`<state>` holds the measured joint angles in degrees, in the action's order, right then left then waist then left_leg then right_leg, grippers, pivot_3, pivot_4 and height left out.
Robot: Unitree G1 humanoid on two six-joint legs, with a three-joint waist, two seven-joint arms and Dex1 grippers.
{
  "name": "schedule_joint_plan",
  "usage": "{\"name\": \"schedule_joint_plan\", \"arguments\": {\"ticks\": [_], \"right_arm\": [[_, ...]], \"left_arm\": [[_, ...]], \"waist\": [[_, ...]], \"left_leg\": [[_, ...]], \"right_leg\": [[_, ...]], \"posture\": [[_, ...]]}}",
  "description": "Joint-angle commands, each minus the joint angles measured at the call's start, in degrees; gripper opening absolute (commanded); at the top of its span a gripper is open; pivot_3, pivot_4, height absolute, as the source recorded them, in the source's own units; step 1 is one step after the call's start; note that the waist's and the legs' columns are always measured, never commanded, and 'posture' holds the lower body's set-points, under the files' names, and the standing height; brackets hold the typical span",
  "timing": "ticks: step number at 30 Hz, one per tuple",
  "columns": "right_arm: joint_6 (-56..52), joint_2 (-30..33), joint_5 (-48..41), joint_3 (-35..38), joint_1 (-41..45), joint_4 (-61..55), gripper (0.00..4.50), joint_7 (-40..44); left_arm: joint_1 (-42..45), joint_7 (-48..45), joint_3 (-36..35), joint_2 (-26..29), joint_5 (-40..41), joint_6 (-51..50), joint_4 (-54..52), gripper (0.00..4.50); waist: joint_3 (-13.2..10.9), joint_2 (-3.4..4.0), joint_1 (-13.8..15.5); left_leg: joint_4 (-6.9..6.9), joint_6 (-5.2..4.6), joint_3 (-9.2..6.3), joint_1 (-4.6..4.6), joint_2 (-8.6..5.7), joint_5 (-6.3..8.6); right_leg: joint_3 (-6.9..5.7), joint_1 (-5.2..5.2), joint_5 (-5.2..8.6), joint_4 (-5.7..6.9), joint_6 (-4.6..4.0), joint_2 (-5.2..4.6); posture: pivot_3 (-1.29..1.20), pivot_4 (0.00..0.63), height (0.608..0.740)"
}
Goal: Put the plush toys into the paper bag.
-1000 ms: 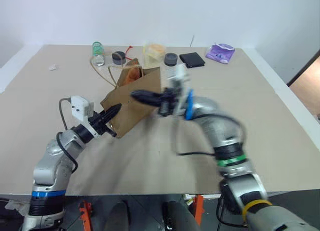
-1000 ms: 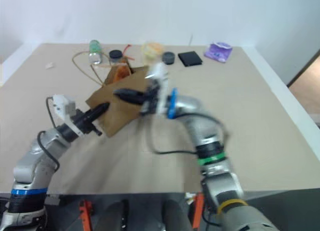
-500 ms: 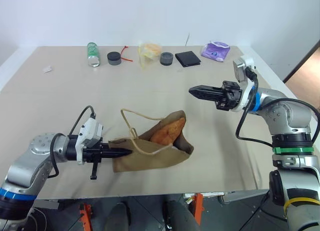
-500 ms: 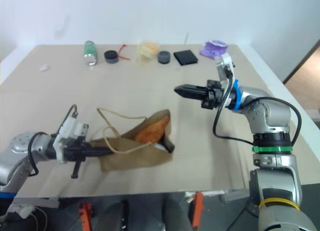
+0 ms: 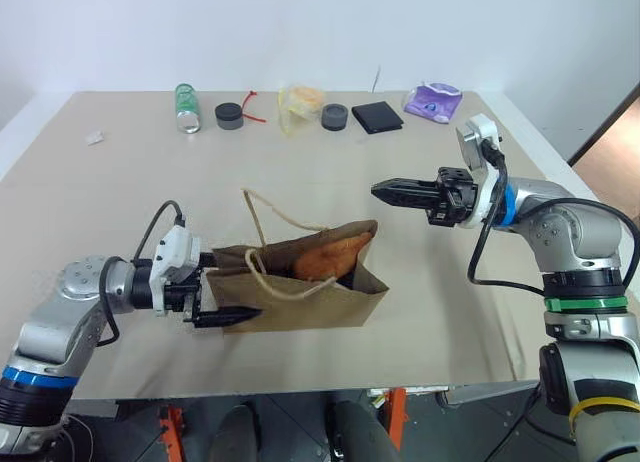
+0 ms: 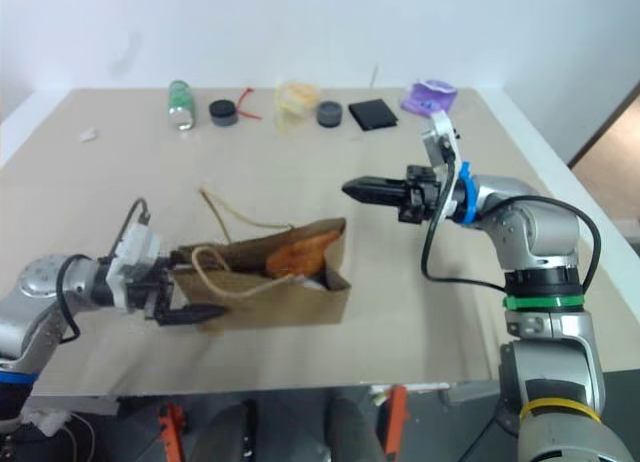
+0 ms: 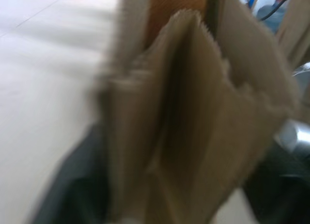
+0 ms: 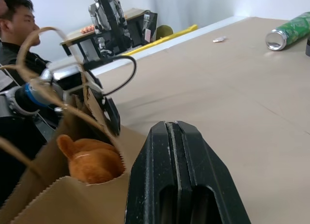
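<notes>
The brown paper bag (image 5: 300, 300) stands on the table with its mouth up and its cord handles (image 5: 270, 217) drooping over the left side. An orange-brown plush toy (image 5: 325, 258) pokes out of its top, also seen as the plush toy (image 8: 92, 158) in the right wrist view. A small white patch shows beneath it at the bag's right end; I cannot tell what it is. My left gripper (image 5: 225, 294) is open, its fingers straddling the bag's left end (image 7: 193, 112). My right gripper (image 5: 385, 190) is shut and empty, hovering to the right of the bag and pointing at it.
Along the far edge lie a green can (image 5: 185, 107), two black round lids (image 5: 232, 115), a crumpled yellow wrapper (image 5: 303, 102), a black wallet (image 5: 380, 116) and a purple packet (image 5: 432, 102). A person (image 8: 17, 20) sits beyond the table in the right wrist view.
The bag was held up a second ago, then lay slumped on the table; now it stands straighter. My left gripper's fingers have parted. My right gripper has drawn away to the right.
</notes>
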<state>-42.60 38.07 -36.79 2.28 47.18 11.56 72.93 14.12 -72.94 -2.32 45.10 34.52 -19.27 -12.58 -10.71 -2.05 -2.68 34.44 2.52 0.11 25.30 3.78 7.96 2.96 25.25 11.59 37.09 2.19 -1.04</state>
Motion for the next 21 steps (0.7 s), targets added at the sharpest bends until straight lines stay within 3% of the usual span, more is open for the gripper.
{"name": "schedule_joint_plan", "arguments": {"ticks": [1, 2, 8, 11, 17, 21], "right_arm": [[0.9, 2.9, 1.2, 0.9, 1.8, 1.1, 0.86, 1.4], [1.4, 3.4, 1.8, 0.9, 1.7, 1.5, 1.04, 1.4], [3.7, 8.6, 5.8, 0.0, 1.0, 6.0, 3.14, 4.3], [7.2, 11.0, 9.8, -1.4, 1.0, 9.7, 4.42, 5.2], [10.6, 13.1, 14.4, -2.8, 0.2, 13.1, 4.42, 6.3], [11.2, 13.2, 14.8, -1.8, -1.8, 12.9, 4.42, 5.9]], "left_arm": [[-1.5, 4.2, -8.8, 3.5, 9.9, -9.0, -8.3, 4.5], [-1.8, 5.4, -10.9, 4.0, 12.1, -11.0, -8.9, 4.5], [-4.4, 12.6, -25.9, 7.2, 24.3, -21.8, -7.2, 4.5], [-6.7, 14.0, -30.0, 9.5, 19.5, -20.8, -3.1, 4.5], [-4.8, 18.5, -25.2, 11.8, 0.6, -7.9, 13.1, 4.5], [-1.8, 17.7, -22.0, 11.3, -2.8, -5.6, 17.7, 4.5]], "waist": [[0.0, 0.0, 0.0], [0.0, -0.01, 0.0], [0.0, 0.01, 0.0], [0.0, 0.0, -0.1], [0.0, 0.02, 0.0], [0.0, -0.03, 0.0]], "left_leg": [[0.01, 0.0, 0.0, -0.01, 0.0, 0.0], [0.01, 0.0, 0.0, -0.01, 0.0, 0.0], [0.0, -0.02, 0.0, -0.03, 0.0, 0.01], [0.01, -0.02, 0.02, -0.03, -0.01, 0.02], [0.0, 0.0, 0.05, -0.14, -0.01, 0.04], [0.0, 0.07, 0.11, -0.09, -0.01, 0.08]], "right_leg": [[0.01, -0.01, 0.0, 0.0, 0.0, -0.01], [0.01, -0.01, 0.0, 0.0, 0.0, -0.01], [0.01, 0.01, 0.04, 0.0, 0.01, -0.01], [0.01, 0.01, 0.06, 0.0, 0.02, -0.02], [0.01, 0.02, 0.03, 0.01, -0.03, -0.02], [0.02, 0.03, 0.04, 0.0, -0.02, -0.06]], "posture": [[0.0, 0.15, 0.74], [0.0, 0.15, 0.74], [0.0, 0.15, 0.74], [0.0, 0.15, 0.74], [0.0, 0.15, 0.74], [0.0, 0.15, 0.74]]}}
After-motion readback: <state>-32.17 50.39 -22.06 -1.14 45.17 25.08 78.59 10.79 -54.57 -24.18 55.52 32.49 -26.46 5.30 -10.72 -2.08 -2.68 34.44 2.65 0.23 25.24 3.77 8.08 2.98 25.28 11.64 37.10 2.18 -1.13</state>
